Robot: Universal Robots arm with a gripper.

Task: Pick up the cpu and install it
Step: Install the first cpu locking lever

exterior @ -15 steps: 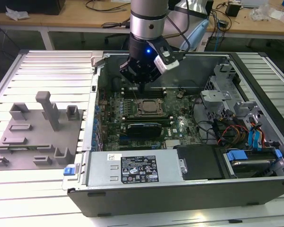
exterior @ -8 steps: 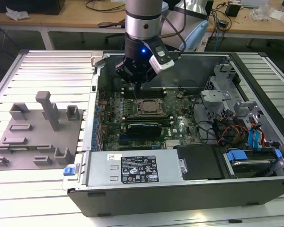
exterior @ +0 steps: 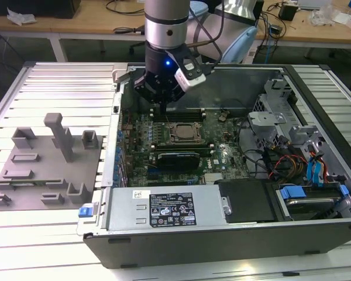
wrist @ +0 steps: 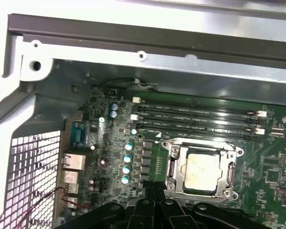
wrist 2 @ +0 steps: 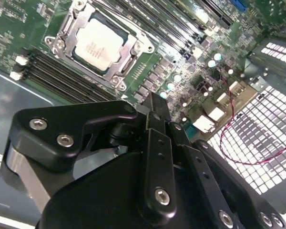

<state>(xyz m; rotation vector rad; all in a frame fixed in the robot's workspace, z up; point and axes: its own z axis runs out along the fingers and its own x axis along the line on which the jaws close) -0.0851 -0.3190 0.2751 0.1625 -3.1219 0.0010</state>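
Note:
The cpu (exterior: 184,132), a small square chip with a silvery top, lies flat inside the black socket frame (exterior: 183,124) on the green motherboard (exterior: 222,146) in the open computer case. In both wrist views the cpu (wrist 2: 96,45) (wrist: 202,171) sits seated in its metal-edged socket. My gripper (exterior: 162,110) hangs above the board, just off the socket toward the exterior view's left. Its two black fingers (wrist 2: 155,107) are pressed together with nothing between them, and their tips (wrist: 155,191) point at the board beside the socket.
A grey fixture plate (exterior: 47,170) with upright blocks lies outside the case on the exterior view's left. Memory slots (wrist: 195,117) run along the socket. The power supply (exterior: 164,208) fills the near side; drive cages and cables (exterior: 292,152) crowd the right. The case wall (wrist: 148,43) stands close by.

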